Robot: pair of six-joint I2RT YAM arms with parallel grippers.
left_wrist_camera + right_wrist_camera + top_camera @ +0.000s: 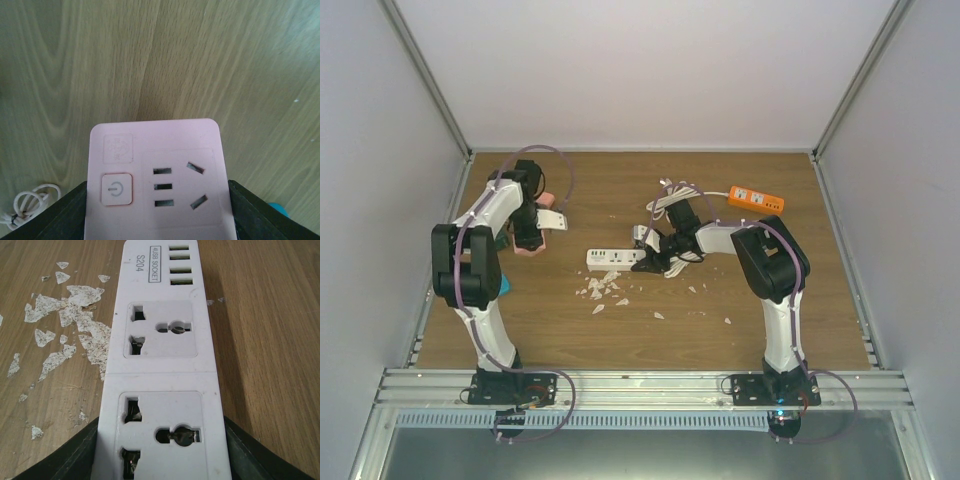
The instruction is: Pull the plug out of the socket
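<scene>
I have the left pincer [157,212] clamped across the pink socket [155,150], its fingers pressed to both side edges, over by the left edge of the bench [740,330] in its far half. My right pincer [160,455] is clamped the same way on the right end of the white power strip [160,330], which lies flat mid-bench with white flakes [60,315] scattered beside it toward the near edge. An orange power strip [756,198] sits apart near the far-right corner, a bundled white cable [672,192] to its left.
</scene>
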